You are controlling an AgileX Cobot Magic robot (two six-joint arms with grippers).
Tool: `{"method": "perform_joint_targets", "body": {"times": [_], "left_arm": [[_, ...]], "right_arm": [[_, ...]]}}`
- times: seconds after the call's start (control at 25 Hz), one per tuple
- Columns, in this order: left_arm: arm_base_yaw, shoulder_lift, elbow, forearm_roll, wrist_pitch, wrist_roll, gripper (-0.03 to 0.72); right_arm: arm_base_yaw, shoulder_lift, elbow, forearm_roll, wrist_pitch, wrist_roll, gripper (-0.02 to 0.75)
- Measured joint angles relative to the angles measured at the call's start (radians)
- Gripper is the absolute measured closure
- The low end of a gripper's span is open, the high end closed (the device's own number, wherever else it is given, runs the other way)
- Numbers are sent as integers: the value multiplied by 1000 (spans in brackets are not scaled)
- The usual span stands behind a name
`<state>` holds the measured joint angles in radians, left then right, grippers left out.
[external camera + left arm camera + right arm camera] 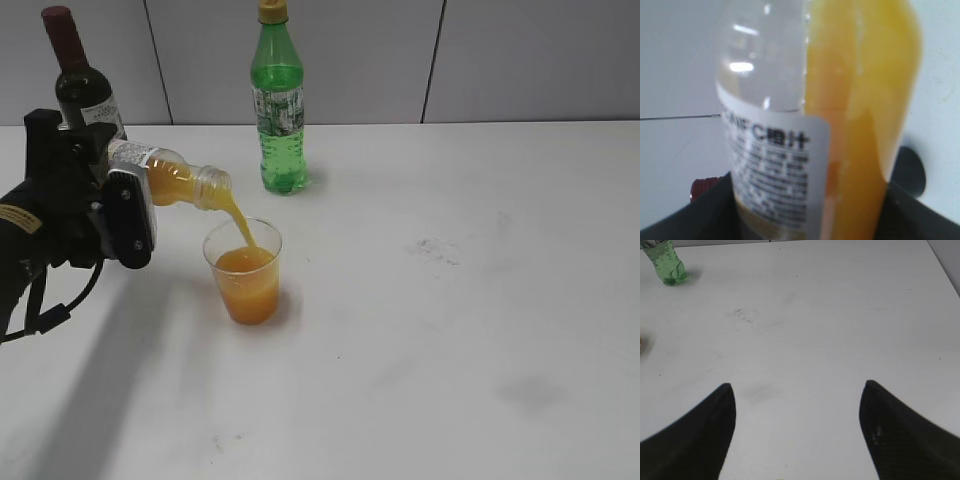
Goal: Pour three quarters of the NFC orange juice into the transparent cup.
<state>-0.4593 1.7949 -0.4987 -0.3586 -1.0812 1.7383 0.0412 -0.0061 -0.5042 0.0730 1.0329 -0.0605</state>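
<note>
The jaws of the left gripper (125,205) are clamped on the NFC orange juice (172,180), which lies almost level, neck toward the right. Juice streams from its mouth into the transparent cup (245,272), below it on the tabletop (450,330) a little left of the middle. The right gripper (797,405) hangs with jaws apart, holding nothing. By the far edge stand the green bottle (278,105) and the wine bottle (78,75).

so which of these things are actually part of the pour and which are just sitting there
In the job:
- NFC orange juice, tipped, stream running out
- transparent cup, partly filled
- left hand, gripping the bottle

Just standing by:
- green bottle, yellow cap on
- wine bottle, behind the arm
- right hand, open over bare table
</note>
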Motion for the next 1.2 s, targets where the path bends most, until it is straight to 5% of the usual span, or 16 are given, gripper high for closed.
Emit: {"method": "perform_joint_targets", "body": {"times": [0.28,0.44,0.72,0.92,1.2], "left_arm": [[0,0,0,3,1,-12,209],[0,0,0,23,1,-150,209],[0,0,1,117,-21,-642,209],[10,0,29,157,-91,-1171,209],[143,44,-13,359,-98,-1596,209]], "right_arm": [[0,0,0,0,0,0,147],[0,0,0,0,0,0,147],[0,0,0,0,0,0,147],[0,0,0,0,0,0,147],[0,0,0,0,0,0,147]]}}
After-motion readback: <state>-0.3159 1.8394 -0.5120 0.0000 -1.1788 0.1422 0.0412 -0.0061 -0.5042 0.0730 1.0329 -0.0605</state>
